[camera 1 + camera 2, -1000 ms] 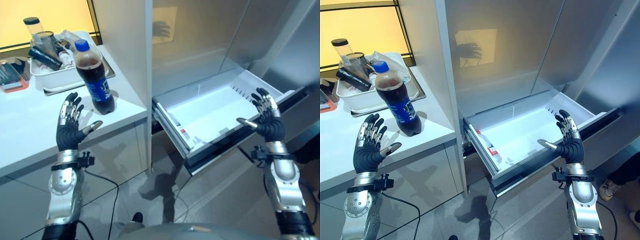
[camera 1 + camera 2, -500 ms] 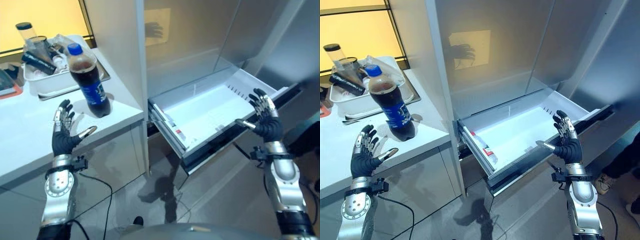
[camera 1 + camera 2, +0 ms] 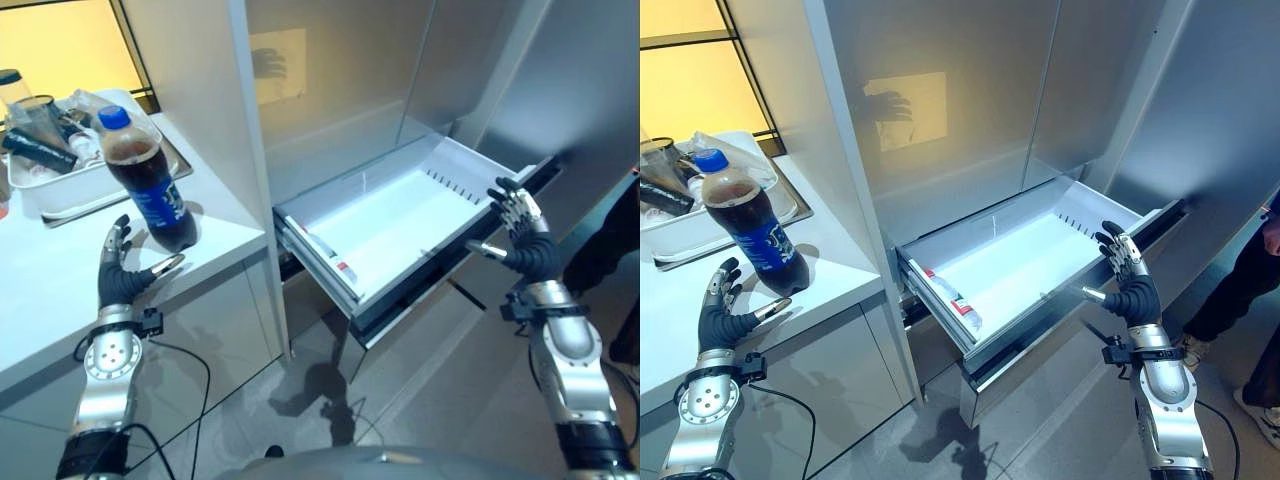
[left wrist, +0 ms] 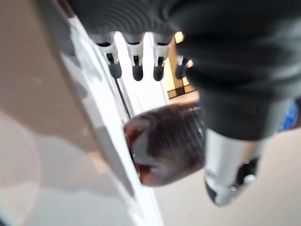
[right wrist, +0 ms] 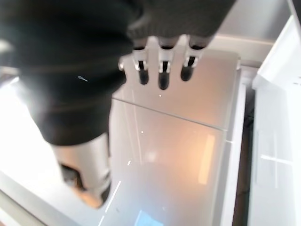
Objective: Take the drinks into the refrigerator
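Note:
A dark cola bottle (image 3: 142,182) with a blue cap and blue label stands upright near the front of the white counter (image 3: 60,260); its dark base (image 4: 167,143) looms past my left fingers. My left hand (image 3: 119,276) hovers open just left of and below it, thumb pointing toward the bottle, not touching. The refrigerator's white drawer (image 3: 385,225) is pulled out and holds nothing but a clear bottle with a red-and-white label lying along its left side. My right hand (image 3: 522,240) is open at the drawer's right front corner, fingers straight.
A white tray (image 3: 55,190) with containers and a dark bottle sits at the back of the counter. The tall grey refrigerator doors (image 3: 970,90) rise above the drawer. A person's dark-trousered leg (image 3: 1240,290) and shoe stand at the far right.
The whole picture has slid left and the scene looks further off, so the camera moved. My left hand sits lower on the counter edge beside the bottle. The right hand stays by the drawer.

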### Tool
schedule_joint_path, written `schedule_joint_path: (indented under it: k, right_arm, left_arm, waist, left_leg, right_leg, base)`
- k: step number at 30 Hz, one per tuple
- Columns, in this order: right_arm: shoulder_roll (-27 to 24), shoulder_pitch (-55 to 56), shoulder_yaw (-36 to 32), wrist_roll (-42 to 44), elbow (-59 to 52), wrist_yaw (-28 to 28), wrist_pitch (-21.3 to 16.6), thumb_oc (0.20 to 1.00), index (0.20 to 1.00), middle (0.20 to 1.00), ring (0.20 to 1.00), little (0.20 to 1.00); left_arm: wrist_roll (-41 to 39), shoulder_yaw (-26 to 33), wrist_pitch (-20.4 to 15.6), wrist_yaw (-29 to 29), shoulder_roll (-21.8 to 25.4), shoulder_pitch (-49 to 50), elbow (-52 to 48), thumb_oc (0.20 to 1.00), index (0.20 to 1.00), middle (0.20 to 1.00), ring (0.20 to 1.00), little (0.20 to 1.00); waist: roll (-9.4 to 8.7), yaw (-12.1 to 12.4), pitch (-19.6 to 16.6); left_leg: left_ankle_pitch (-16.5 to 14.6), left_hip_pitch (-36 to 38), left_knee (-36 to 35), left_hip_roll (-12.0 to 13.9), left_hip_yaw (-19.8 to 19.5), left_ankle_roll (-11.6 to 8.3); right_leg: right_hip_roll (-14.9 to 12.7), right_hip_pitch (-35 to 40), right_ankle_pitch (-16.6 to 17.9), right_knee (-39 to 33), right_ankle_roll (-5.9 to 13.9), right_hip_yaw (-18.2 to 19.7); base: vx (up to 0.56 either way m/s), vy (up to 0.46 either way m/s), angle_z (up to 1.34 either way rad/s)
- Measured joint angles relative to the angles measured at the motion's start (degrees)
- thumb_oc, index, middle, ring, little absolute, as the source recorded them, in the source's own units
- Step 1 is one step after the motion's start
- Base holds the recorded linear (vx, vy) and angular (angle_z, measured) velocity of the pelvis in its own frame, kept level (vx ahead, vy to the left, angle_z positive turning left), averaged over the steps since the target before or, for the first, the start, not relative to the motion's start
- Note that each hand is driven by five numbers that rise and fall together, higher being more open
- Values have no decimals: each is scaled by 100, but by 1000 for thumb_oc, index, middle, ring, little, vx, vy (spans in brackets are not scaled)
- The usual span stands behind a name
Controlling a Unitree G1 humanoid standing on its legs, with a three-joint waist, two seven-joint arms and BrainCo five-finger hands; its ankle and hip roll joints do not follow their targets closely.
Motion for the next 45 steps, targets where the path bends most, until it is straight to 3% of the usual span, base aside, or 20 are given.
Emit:
schedule_joint_path:
  k: [20,45]
  right_arm:
    - [-15,142,20,117,-235,176,7,1000,1000,1000,1000,1000]
    - [-16,148,98,287,-245,297,65,1000,1000,1000,1000,1000]
  left_arm:
    - [192,22,28,288,131,-95,160,1000,1000,1000,1000,1000]
    - [-23,-127,109,159,590,-913,457,1000,1000,1000,1000,1000]
  waist:
    - [-143,-77,-116]
    - [-121,-149,-131]
  left_leg:
    - [-24,51,-19,31,103,-7]
    - [-31,94,-16,60,133,-22]
  right_leg:
    - [25,8,11,-19,-8,60]
    - [57,31,39,-18,-33,86]
  base:
    - [4,1,-2]
    - [0,0,0]
